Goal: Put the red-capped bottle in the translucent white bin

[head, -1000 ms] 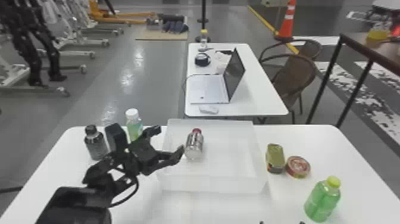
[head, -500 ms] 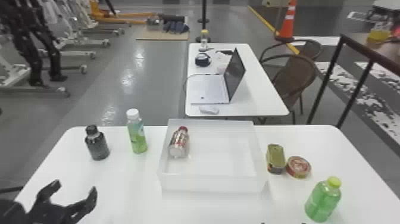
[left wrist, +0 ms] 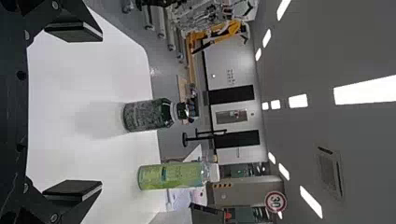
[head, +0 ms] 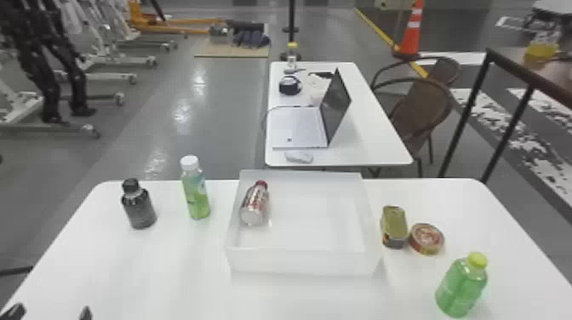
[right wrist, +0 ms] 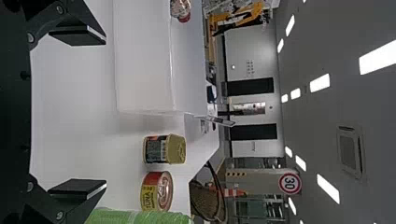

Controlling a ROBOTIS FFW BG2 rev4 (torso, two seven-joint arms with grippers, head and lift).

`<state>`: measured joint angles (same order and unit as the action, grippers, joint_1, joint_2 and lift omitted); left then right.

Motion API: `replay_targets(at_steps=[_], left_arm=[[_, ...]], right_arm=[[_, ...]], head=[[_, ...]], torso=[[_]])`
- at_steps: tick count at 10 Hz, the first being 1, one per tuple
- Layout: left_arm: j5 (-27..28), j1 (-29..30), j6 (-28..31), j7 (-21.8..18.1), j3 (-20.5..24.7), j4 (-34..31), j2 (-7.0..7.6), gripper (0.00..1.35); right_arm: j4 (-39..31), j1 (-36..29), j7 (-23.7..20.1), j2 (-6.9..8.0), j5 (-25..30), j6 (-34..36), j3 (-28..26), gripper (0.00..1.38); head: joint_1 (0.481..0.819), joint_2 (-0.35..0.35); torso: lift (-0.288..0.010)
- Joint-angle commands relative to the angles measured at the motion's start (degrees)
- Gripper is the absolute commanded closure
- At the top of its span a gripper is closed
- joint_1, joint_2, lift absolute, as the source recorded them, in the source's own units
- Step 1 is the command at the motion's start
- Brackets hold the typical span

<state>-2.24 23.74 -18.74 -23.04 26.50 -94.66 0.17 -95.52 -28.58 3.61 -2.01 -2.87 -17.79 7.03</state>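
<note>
The red-capped bottle is in the bin, tipped over beside the left wall, cap toward the far side; whether it touches that wall I can't tell. The placing looks done, and all that seems left is for the left arm to finish clearing away. A second ago the bottle was farther from that wall, with the left gripper right by it; by half a second ago it had shifted to about its present spot, where it has stayed.

The left gripper has its fingers spread with nothing between them, and has drawn back from the bin to the table's near left corner. The right gripper is at the near side, its fingers apart and empty. The black bottle and white-capped bottle stand left of the bin.
</note>
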Motion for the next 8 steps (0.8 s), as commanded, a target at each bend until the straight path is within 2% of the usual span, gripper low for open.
replay_targets(at_steps=[1, 8], left_arm=[[-0.14, 0.78, -1.39, 0.45, 0.04, 1.06, -0.32, 0.18], [-1.54, 0.96, -1.83, 0.54, -1.54, 2.29, -0.32, 0.18]], right_arm=[[-0.1, -0.07, 0.0, -0.01, -0.03, 0.04, 0.0, 0.2], [-0.19, -0.16, 0.0, -0.01, -0.03, 0.04, 0.0, 0.2]], head=[[0.549, 0.0], [0.549, 0.0]], torso=[[-0.1], [-0.1]])
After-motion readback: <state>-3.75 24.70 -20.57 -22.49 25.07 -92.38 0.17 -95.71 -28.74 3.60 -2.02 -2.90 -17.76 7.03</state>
